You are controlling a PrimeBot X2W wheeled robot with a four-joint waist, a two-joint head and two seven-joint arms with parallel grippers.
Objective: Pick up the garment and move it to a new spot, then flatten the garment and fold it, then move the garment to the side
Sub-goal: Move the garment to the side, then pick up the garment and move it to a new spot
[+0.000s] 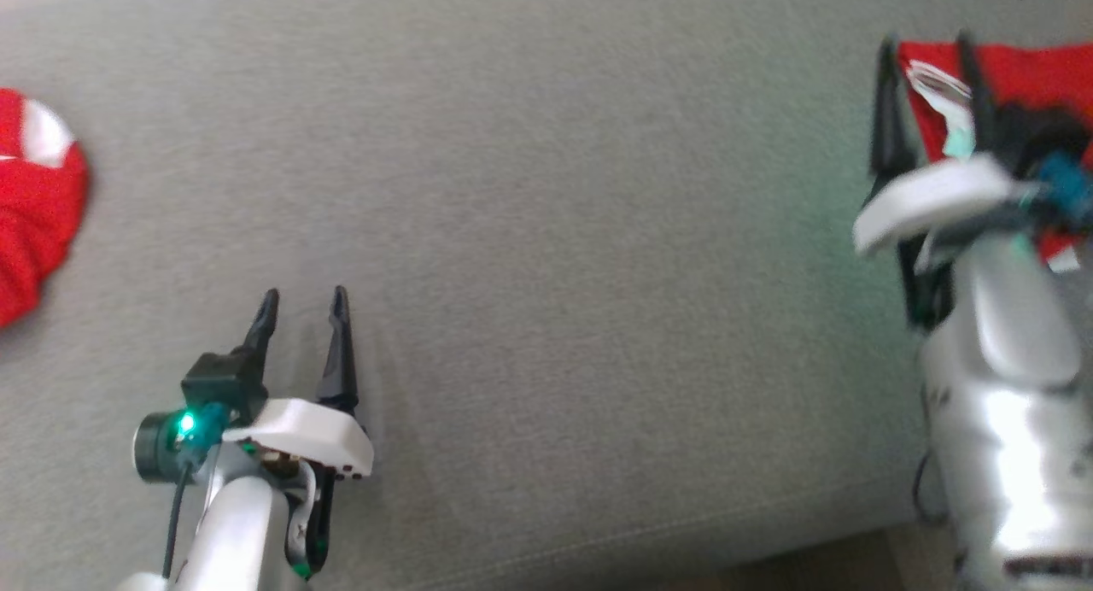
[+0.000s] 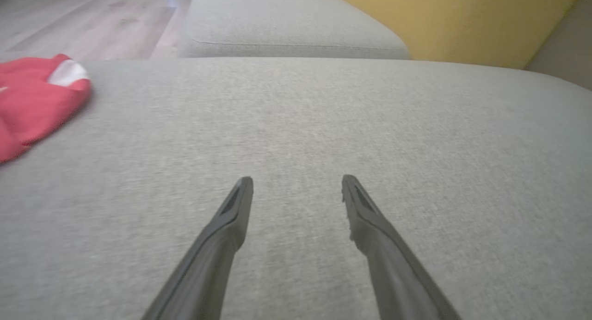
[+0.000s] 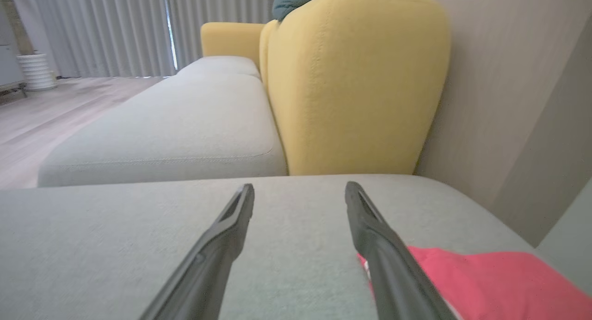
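Overhead, from the head view, the left gripper (image 1: 305, 305) hovers low on the left over the wide grey woven-fabric sofa cushion (image 1: 598, 232), its jaws spread and holding nothing. The blurred right gripper (image 1: 929, 96) is at the far right, released, its tips at the edge of the flat red fabric garment (image 1: 1042, 78) that lies at the cushion's right end. A bunched red-and-white cloth (image 1: 34, 207) lies at the left edge, well apart from both.

From the left wrist view, the left gripper (image 2: 297, 181) stands parted above bare grey cushion (image 2: 416, 149), with the bunched cloth (image 2: 37, 98) off to the left and pale wood-plank floor (image 2: 83, 19) beyond.

From the right wrist view, the right gripper (image 3: 300, 188) is parted and grasps nothing. The red garment (image 3: 485, 278) lies on the cushion (image 3: 115, 241) just beside one finger. A mustard-yellow upholstered backrest (image 3: 356, 79) rises behind.
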